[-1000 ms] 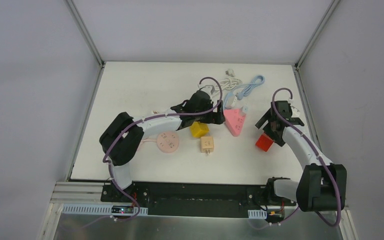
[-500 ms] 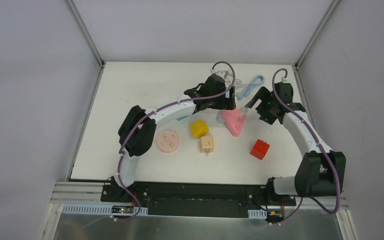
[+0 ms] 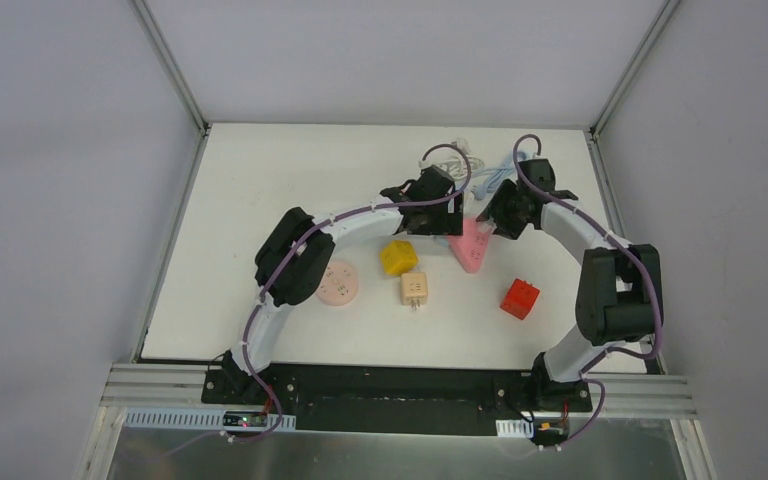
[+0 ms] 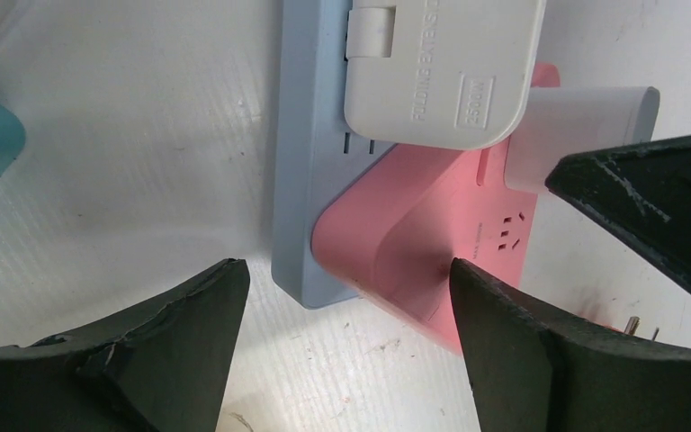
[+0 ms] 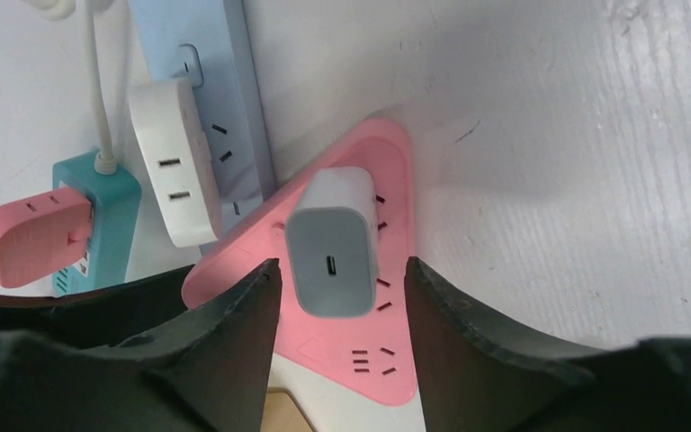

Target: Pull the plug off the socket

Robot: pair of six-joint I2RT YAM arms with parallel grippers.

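Note:
A pink triangular socket [image 3: 470,247] lies mid-table with a white charger plug [image 5: 331,243] standing in its top face. My right gripper [image 5: 340,265] is directly above that plug; its black fingers flank the plug with a narrow gap on each side, so it is open. My left gripper [image 4: 346,270] is open around the near corner of the pink socket [image 4: 405,243]: the right finger [image 4: 504,342] is against the socket's side and the left finger [image 4: 189,324] stands well apart. The plug [image 4: 585,126] shows past the right arm's dark finger.
A light-blue power strip [image 5: 207,54] carrying a white folding adapter [image 5: 175,171] lies against the pink socket. A teal socket [image 5: 99,216] holds a pink plug [image 5: 31,234]. A yellow cube [image 3: 398,257], tan plug [image 3: 415,289], red cube [image 3: 520,297] and round pink socket [image 3: 338,283] lie nearer.
The right arm has swung from beside the red cube up and left to the pink socket, and its jaws have narrowed around the plug. The left arm has reached further right to the socket.

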